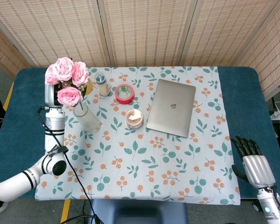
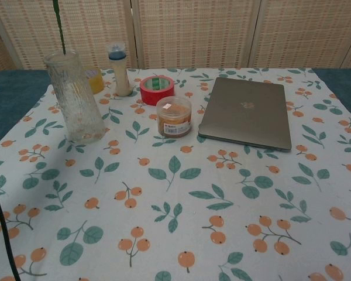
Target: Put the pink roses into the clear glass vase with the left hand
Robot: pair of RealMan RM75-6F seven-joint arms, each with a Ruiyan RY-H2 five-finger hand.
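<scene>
The pink roses (image 1: pixel 65 78) are lifted high at the table's left, their stems gripped by my left hand (image 1: pixel 50 96). The blooms hang above and slightly behind the clear glass vase (image 1: pixel 87 118), which stands upright on the floral cloth. In the chest view only a green stem (image 2: pixel 59 24) shows, running down to just over the mouth of the vase (image 2: pixel 76 96); the blooms and the hand are out of that frame. My right hand (image 1: pixel 254 164) rests at the table's front right corner, fingers spread, holding nothing.
Behind the vase are a yellow tape roll (image 2: pixel 95 80) and a small blue-capped bottle (image 1: pixel 101 85). A red tape roll (image 1: pixel 124 93), a round jar (image 1: pixel 134 119) and a closed laptop (image 1: pixel 171 107) lie to the right. A cable (image 2: pixel 0 222) hangs along the chest view's left edge.
</scene>
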